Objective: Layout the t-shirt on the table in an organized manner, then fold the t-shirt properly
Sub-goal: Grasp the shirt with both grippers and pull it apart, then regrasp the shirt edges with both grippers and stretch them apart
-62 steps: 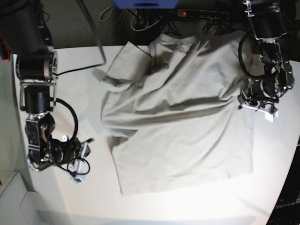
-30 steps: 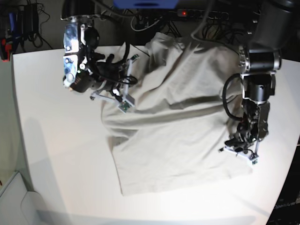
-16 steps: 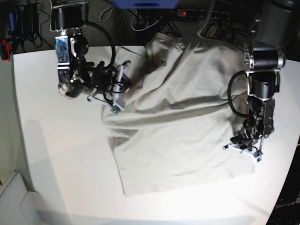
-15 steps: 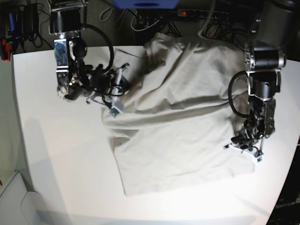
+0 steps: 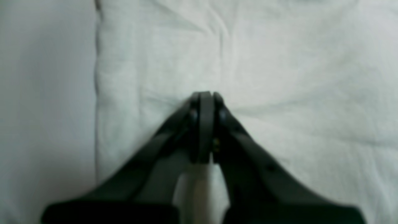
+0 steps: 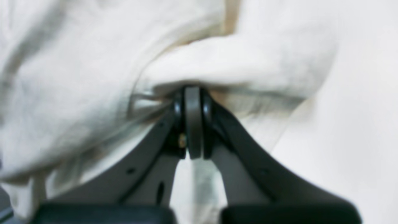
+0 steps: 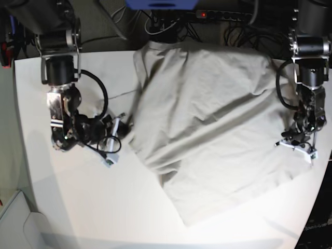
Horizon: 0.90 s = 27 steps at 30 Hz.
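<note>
The light grey-beige t-shirt lies spread and skewed across the white table, with one end at the far edge and a corner toward the front. My left gripper stands at the shirt's right edge. In the left wrist view it is shut and pinches the flat cloth close to a hem, with bare table beside it. My right gripper is at the shirt's left edge. In the right wrist view it is shut on a bunched fold of cloth.
A power strip with a red light and cables lie behind the table's far edge, next to a blue object. The table's right edge runs close to the left gripper. A grey surface shows at the front left corner.
The right gripper has come down toward the front left with the shirt's left edge. The left gripper has moved right toward the table's edge. The shirt has shifted right and turned.
</note>
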Each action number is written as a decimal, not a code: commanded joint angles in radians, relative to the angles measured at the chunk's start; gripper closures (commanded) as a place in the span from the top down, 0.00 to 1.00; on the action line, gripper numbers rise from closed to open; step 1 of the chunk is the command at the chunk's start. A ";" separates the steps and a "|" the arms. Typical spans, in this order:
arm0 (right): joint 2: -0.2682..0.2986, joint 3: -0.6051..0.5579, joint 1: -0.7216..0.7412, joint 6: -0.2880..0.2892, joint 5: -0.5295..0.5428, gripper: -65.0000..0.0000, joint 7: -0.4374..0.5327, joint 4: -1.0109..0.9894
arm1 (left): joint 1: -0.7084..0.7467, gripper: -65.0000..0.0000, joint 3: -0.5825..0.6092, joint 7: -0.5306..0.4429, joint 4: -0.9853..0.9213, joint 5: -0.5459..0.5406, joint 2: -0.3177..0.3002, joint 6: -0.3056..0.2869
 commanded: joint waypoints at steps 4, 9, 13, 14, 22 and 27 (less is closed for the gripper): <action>0.019 0.002 0.098 -0.013 -0.054 0.00 0.025 -0.104 | 0.072 0.00 0.004 0.201 0.053 -0.076 -0.065 0.044; 0.042 0.000 0.218 -0.013 -0.054 0.00 0.103 -0.239 | 0.127 0.00 0.004 0.276 0.191 -0.187 -0.113 0.051; 0.070 0.000 0.310 -0.013 -0.052 0.00 0.117 -0.279 | 0.167 0.00 0.004 0.326 0.286 -0.260 -0.147 0.051; 0.074 0.000 0.328 -0.013 -0.051 0.00 0.116 -0.279 | 0.178 0.00 0.004 0.333 0.309 -0.279 -0.154 0.051; 0.091 0.003 0.336 -0.013 -0.046 0.00 -0.075 -0.107 | 0.221 0.00 0.002 0.333 0.470 -0.409 -0.217 0.053; 0.027 0.003 0.144 -0.013 -0.048 0.00 -0.181 0.252 | 0.213 0.00 -0.065 0.333 0.536 -0.420 -0.217 0.053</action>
